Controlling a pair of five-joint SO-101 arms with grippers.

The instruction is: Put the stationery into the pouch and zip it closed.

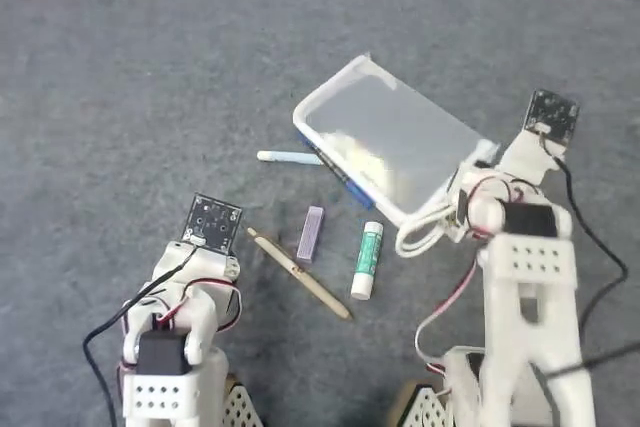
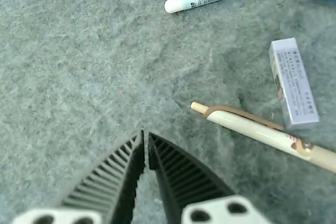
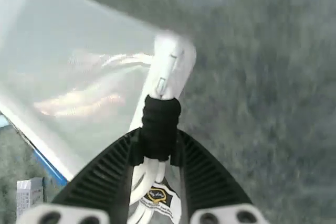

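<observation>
Right hand (image 3: 157,141): clamped on the black pull tab (image 3: 160,119) at a corner of the pouch (image 3: 79,72). The pouch is clear plastic, probably light, pliable and slick. It lies right of the middle of the worktop (image 1: 100,77) and is best held by tab or rim. Left hand (image 2: 146,136): closed, empty, beside the cream pen (image 2: 262,132). Pen, eraser (image 2: 294,82) and glue stick (image 1: 367,259), mid-worktop: light, rigid; grip mid-body.

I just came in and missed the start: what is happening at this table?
The right gripper is shut on the black pull of the clear pouch. The left gripper hangs shut above the mat near the beige pen. The eraser and glue stick lie on the mat, outside the pouch.
</observation>
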